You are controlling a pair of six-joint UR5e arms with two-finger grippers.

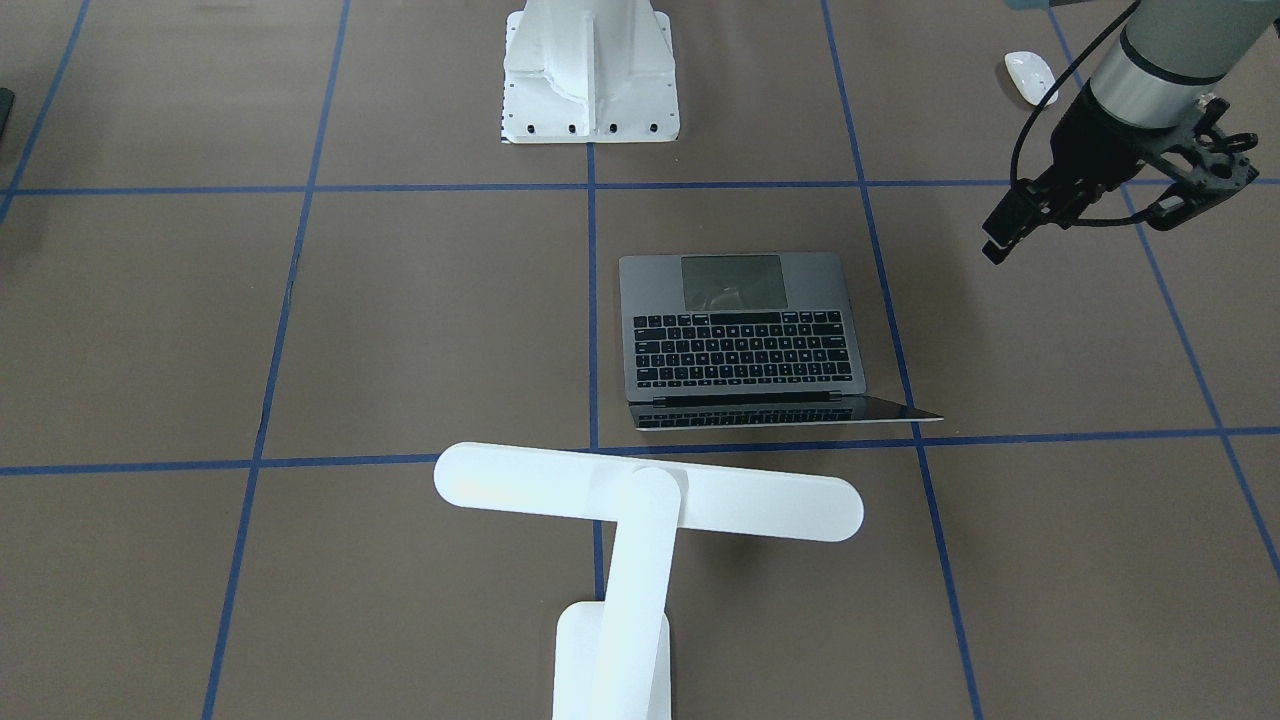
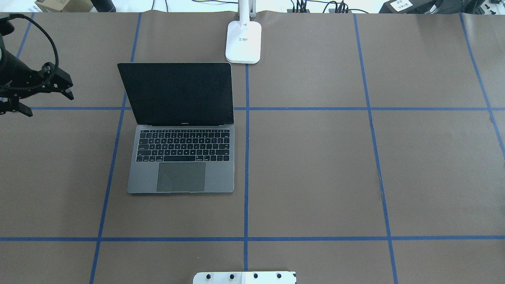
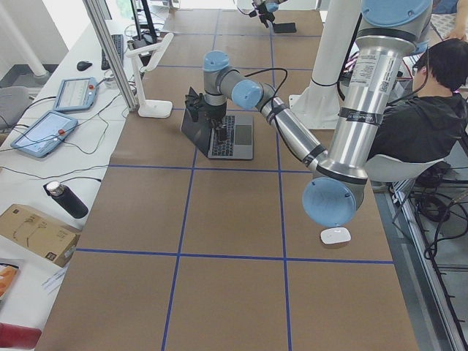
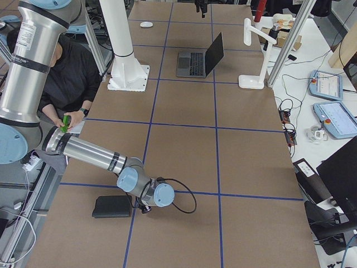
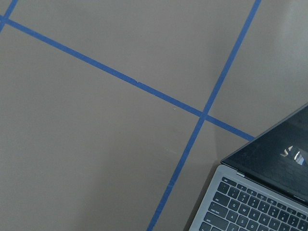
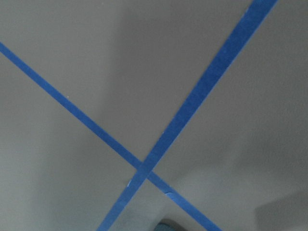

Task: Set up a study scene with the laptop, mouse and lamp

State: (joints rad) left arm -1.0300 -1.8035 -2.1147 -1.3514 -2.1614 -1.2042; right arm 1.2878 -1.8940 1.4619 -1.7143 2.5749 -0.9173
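White bolted metal pedestal point(image 2: 244, 277) sits at the desk point(image 2: 315, 165) edge nearest the robot, mostly cut off in the overhead view.

Small glossy white oval mouse point(image 1: 1030, 75) lies on that same near strip, on the robot's left side, well apart from the other things. Its long axis runs roughly near-to-far, slightly skewed. It shows only in the front, left-end and right-end views.

Right tool point(image 4: 144, 207) is low at the desk's right end, just beside a flat black square mousepad point(image 4: 113, 206); contact unclear. Whether it is spread or closed cannot be told, since only small side views show it. Its wrist camera gives tape lines and a dark sliver at the bottom edge.

Slim space-grey metal laptop point(image 2: 181, 165) sits mid-depth, just left of the centre blue tape line point(image 2: 246, 177), lid open. Trackpad is toward the robot, hinge on the far side, dark screen facing the robot and leaning back a little. Long axis runs left-right. The left wrist view catches one corner only.

Left tool point(image 1: 1000, 238) hovers above the desk, left of the laptop screen, apart from it, nothing visible in it. Finger spacing cannot be told: the fingers overlap in the front view and are half cut off overhead.

Matte white T-shaped lamp point(image 1: 650, 500) stands upright at the far edge on the centre line. Its flat bar head runs left-right, parallel to the laptop's long side. The overhead view shows the base only.
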